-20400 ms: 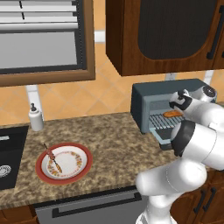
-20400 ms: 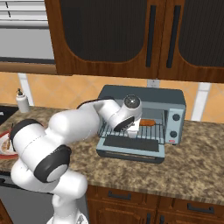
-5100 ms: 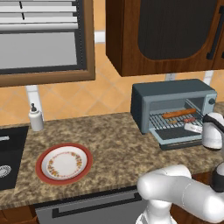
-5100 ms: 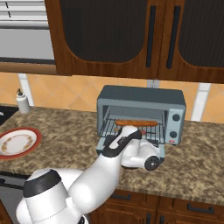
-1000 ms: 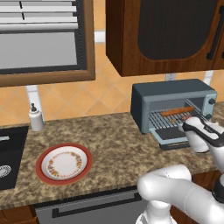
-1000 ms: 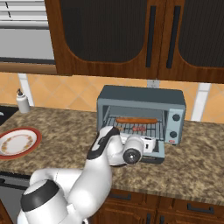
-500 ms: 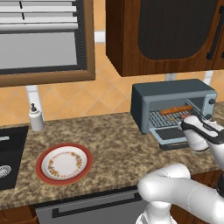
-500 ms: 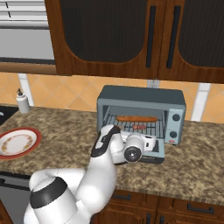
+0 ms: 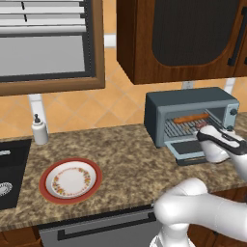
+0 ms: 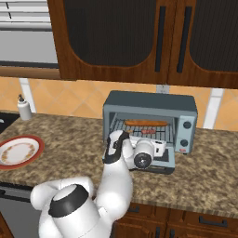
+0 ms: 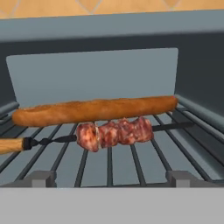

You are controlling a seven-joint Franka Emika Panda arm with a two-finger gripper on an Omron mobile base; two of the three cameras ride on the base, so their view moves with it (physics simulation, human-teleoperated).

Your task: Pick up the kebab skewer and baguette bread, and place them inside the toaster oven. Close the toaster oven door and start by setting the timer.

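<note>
No writing is legible. One baguette (image 11: 94, 110) and one skewer (image 11: 114, 132) lie on the oven (image 10: 149, 108) rack; the tool (image 10: 160, 147) stands wide, holding nothing.

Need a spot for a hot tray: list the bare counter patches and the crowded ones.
Free: granite between the plate and the toaster oven, and right of the oven in the right base view. Crowded: the rack, holding the baguette bread and kebab skewer; the open door under the gripper.
</note>
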